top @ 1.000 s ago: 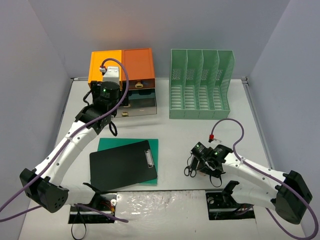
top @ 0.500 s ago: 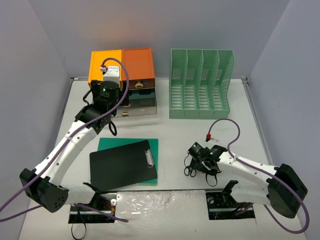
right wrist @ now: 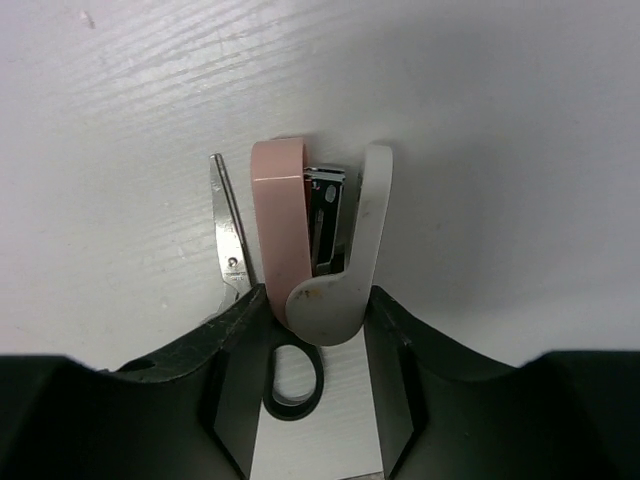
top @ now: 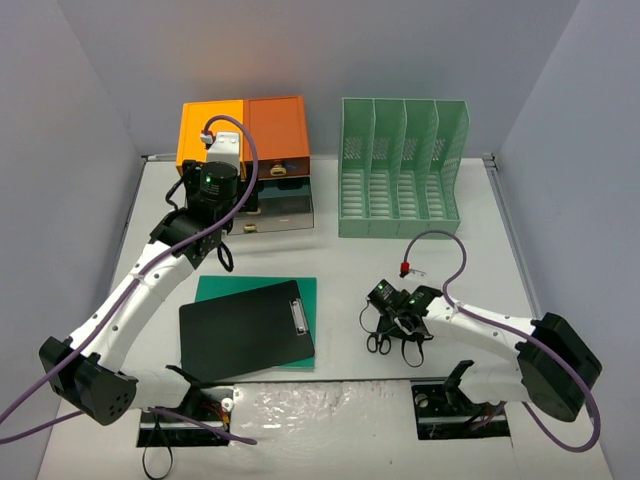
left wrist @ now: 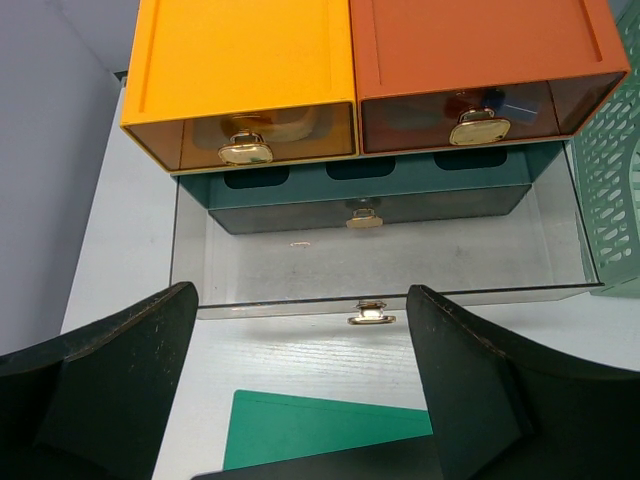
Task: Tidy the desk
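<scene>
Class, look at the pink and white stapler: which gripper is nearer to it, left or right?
Right. The right gripper has the stapler between its fingers, touching both sides. The left gripper hangs open far across the desk, facing the drawer unit.

White desk (top: 350, 270): drawer unit (top: 270, 130), file rack (top: 400, 170), green folder (top: 230, 288), scissors (right wrist: 232, 245), stapler (right wrist: 285, 230).

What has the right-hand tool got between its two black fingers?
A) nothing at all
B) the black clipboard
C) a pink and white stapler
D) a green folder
C: the right wrist view shows a pink and white stapler sitting between the fingers of the right tool, with scissors lying beside it on the desk.
</scene>
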